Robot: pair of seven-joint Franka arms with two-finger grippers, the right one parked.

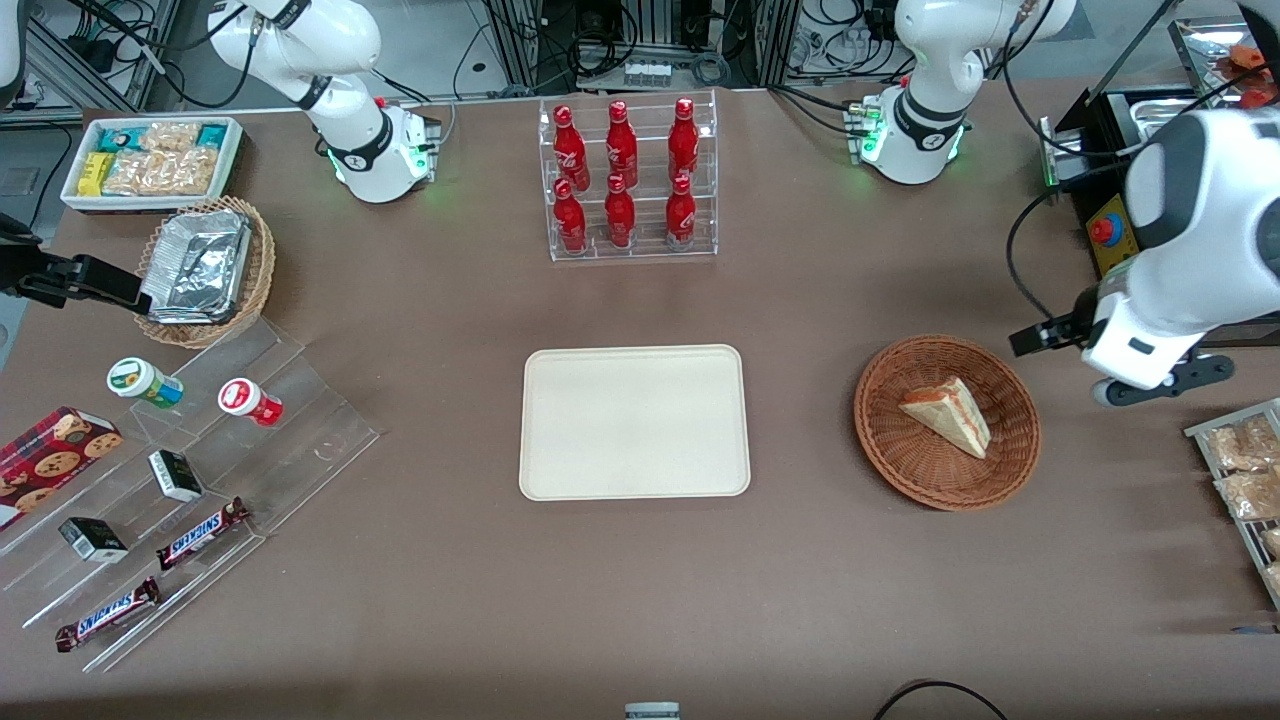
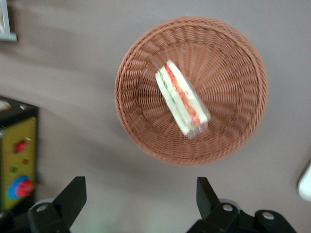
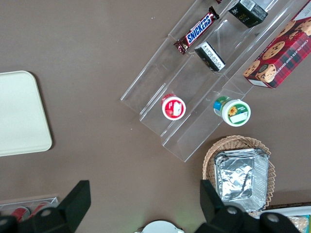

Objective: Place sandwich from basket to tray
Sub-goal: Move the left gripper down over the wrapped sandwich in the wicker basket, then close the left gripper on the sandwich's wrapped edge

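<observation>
The sandwich (image 1: 948,413), a pale bread wedge with red and green filling on its cut edge, lies in the reddish-brown wicker basket (image 1: 890,440). The left wrist view looks down on the sandwich (image 2: 182,99) in the basket (image 2: 233,73). My gripper (image 1: 1040,335) hovers above the table just outside the basket's rim, toward the working arm's end and slightly farther from the front camera. The gripper (image 2: 141,194) is open with only bare table between its fingers. The cream tray (image 1: 634,421) lies bare at the table's middle, beside the basket.
A clear rack of red bottles (image 1: 628,180) stands farther from the camera than the tray. A black box with a red button (image 1: 1110,235) and a rack of bagged snacks (image 1: 1245,480) flank the gripper. A stepped acrylic shelf (image 1: 200,470), foil-lined basket (image 1: 205,270) and white bin (image 1: 150,160) lie toward the parked arm's end.
</observation>
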